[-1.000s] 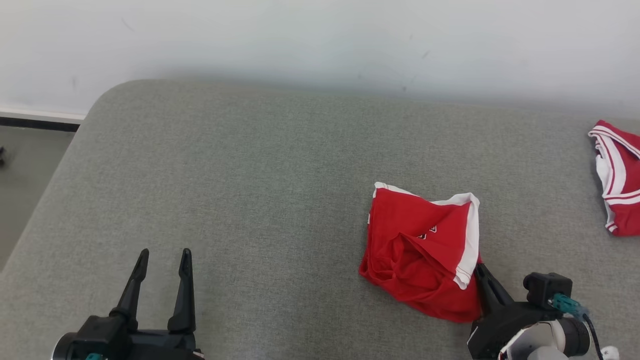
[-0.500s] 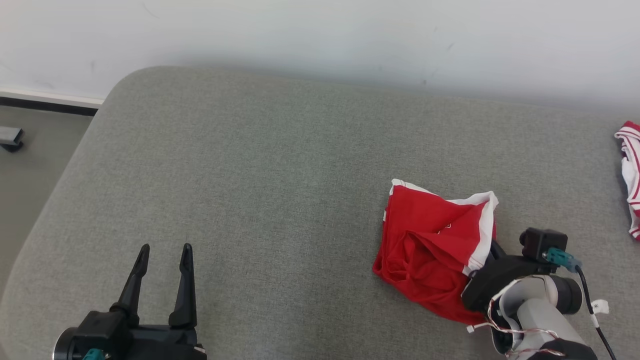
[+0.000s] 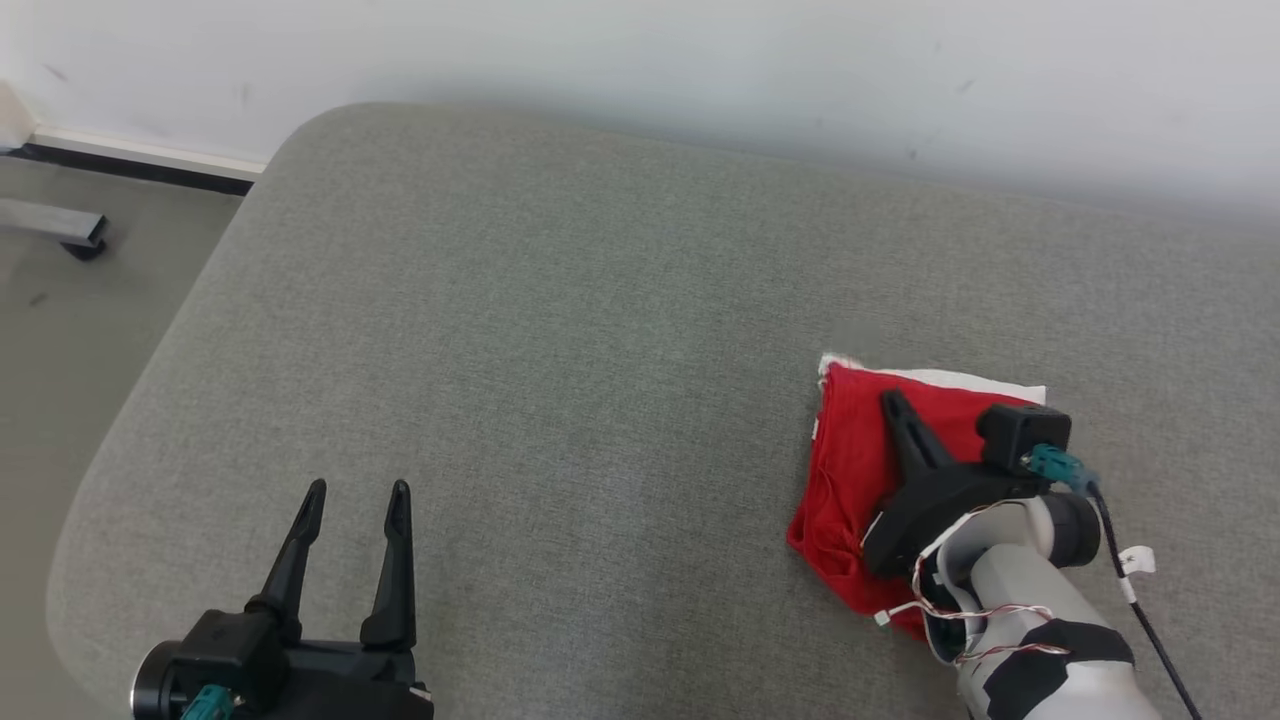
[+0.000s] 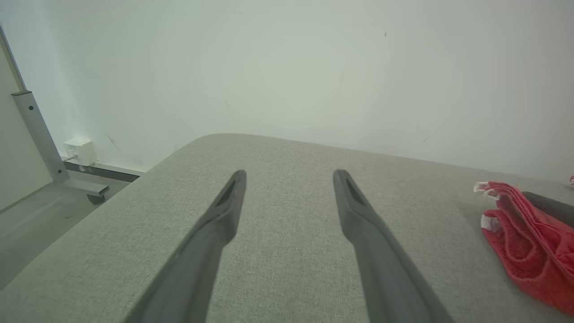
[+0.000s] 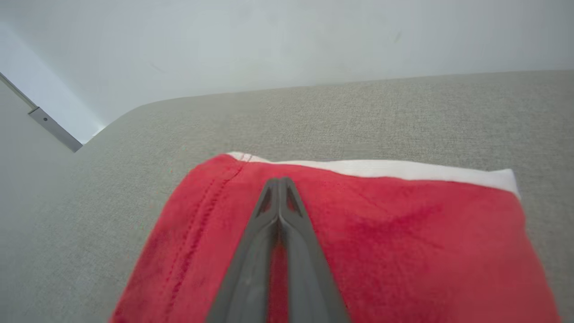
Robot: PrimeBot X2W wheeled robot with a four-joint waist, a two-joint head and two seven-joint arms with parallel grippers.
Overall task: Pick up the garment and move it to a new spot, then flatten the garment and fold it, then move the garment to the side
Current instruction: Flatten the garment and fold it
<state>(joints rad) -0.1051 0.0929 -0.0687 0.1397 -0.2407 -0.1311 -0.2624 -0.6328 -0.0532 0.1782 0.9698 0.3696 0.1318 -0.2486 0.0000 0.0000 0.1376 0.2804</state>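
The garment (image 3: 848, 470) is a red jersey with a white band along its far edge, lying folded and flat on the right of the grey cushion (image 3: 600, 350). My right gripper (image 3: 890, 398) lies shut over the top of it, fingers pointing toward the wall. In the right wrist view the closed fingertips (image 5: 279, 180) rest against the red cloth (image 5: 403, 224), with nothing visibly pinched between them. My left gripper (image 3: 357, 490) is open and empty at the lower left, well away from the garment. In the left wrist view its gripper (image 4: 290, 175) hovers over bare cushion, the garment (image 4: 524, 242) at the right edge.
The cushion's rounded left end drops to the floor (image 3: 80, 330), where a metal frame leg (image 3: 60, 225) stands. A pale wall (image 3: 640, 60) runs behind the cushion. A white wall box (image 4: 80, 150) sits low near the frame.
The camera has turned left. My right gripper slid forward from the garment's near edge onto its top, and the bunched cloth now lies flatter. The left arm has held still.
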